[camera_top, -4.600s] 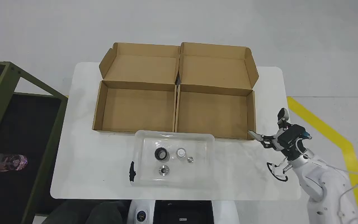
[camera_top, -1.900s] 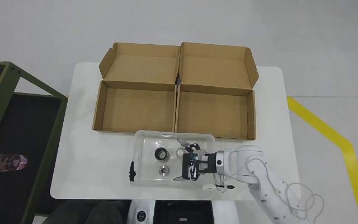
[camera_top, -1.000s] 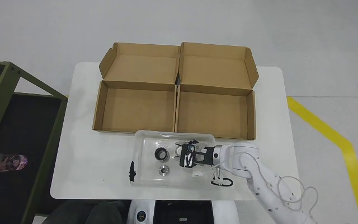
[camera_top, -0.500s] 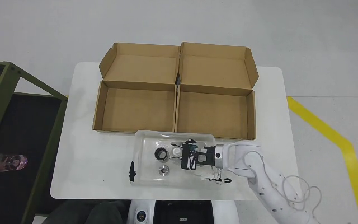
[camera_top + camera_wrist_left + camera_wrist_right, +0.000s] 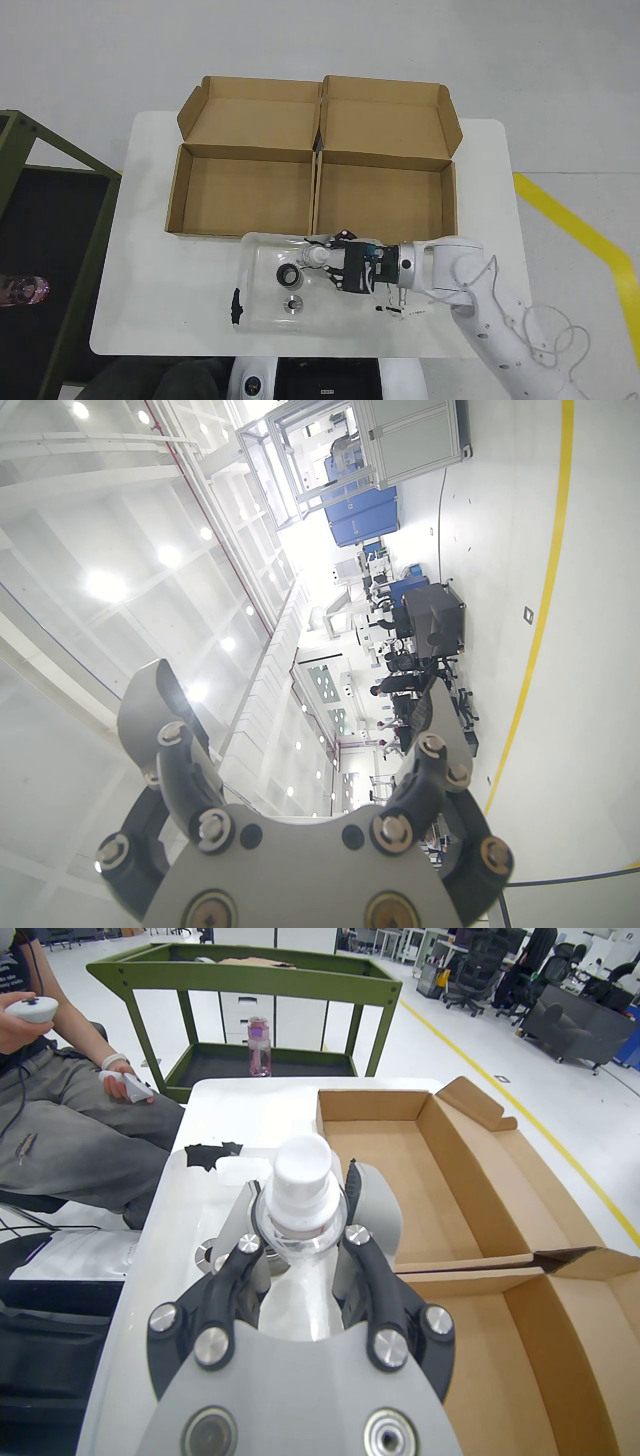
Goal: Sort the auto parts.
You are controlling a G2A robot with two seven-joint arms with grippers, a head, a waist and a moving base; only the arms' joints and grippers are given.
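Item: white stepped plastic part (image 5: pixel 302 1163), pinched at its wider base between the fingers of my right gripper (image 5: pixel 301 1208), over the clear tray (image 5: pixel 262 305) beneath my hand, cardboard boxes (image 5: pixel 250 195) close alongside; judged light, rigid, smooth and likely slippery, best squeezed across that base, gently.

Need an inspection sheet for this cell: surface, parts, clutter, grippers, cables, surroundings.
Surface: white table bearing a clear tray and two open cardboard boxes, side by side.
Job's things: white stepped part held over the tray; black ring and metal part lie in it.
Clutter: black tape scrap beside the tray.
Grippers: right gripper fingers shut on the white stepped part; left gripper open, holding nothing.
Cables: white cable loop at the right wrist.
Surroundings: green cart, pink bottle, yellow floor line.
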